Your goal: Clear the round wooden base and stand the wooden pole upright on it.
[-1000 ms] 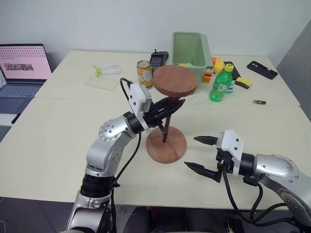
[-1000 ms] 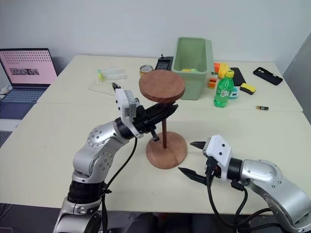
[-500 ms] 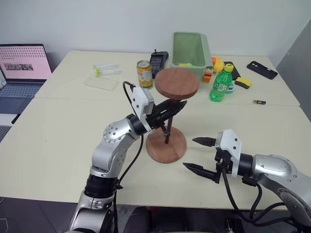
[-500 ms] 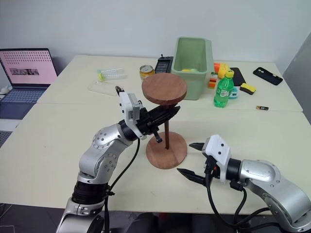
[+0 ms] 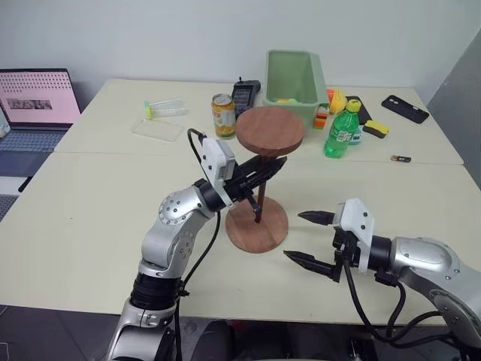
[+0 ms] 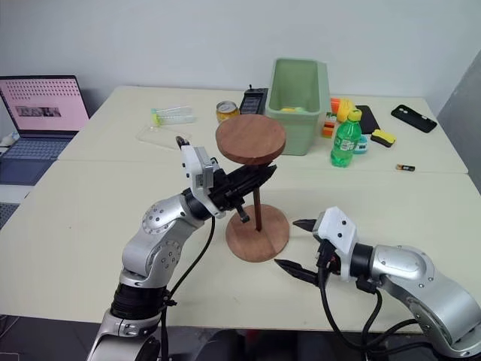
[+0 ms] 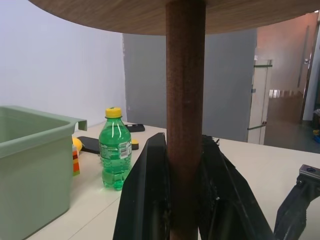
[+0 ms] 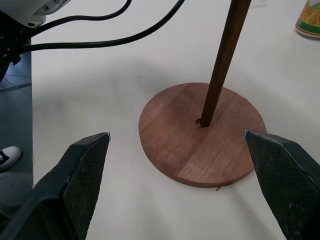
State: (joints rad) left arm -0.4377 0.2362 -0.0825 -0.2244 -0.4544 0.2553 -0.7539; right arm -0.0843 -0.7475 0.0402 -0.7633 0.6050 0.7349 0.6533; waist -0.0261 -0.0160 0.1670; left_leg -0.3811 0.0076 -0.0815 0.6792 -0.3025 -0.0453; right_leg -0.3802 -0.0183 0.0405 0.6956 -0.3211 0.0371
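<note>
Firmly, left hand [image 5: 264, 167] clamps the wooden pole [image 5: 261, 184].

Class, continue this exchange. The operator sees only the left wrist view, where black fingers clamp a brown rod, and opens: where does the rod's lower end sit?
Observer: The lower tip of the wooden pole meets the centre hole of the round wooden base.
Operator: Is anything else on that base?
Observer: No, only the pole touches it.
Operator: Where is the other gripper?
Observer: The right gripper is open beside the base, apart from it.
</note>
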